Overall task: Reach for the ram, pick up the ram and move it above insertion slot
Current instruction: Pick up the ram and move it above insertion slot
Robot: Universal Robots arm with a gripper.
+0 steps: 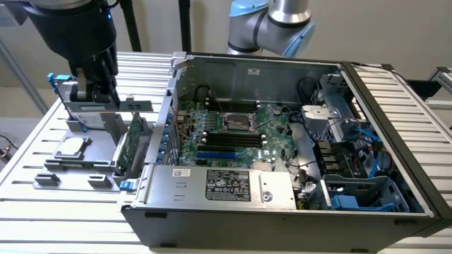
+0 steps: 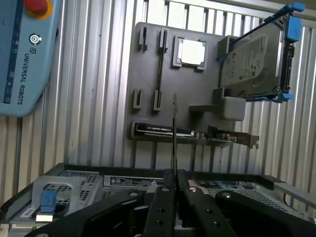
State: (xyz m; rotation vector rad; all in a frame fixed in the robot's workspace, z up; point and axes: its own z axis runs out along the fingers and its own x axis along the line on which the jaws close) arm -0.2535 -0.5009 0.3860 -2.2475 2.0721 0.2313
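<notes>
Wrist view: you see the ram edge-on, a thin dark upright strip pinched between the gripper fingers, which are pressed together on its lower end. Beyond the gripper lies one grey fixture plate carrying one processor, one hard drive in a blue-clipped caddy, and one expansion card on edge. One teach pendant rests beside the plate. One open computer case lies beside the gripper.

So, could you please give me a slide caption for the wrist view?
Gripper shut on the edge-on ram, with the grey parts holder and hard drive beyond.
</notes>
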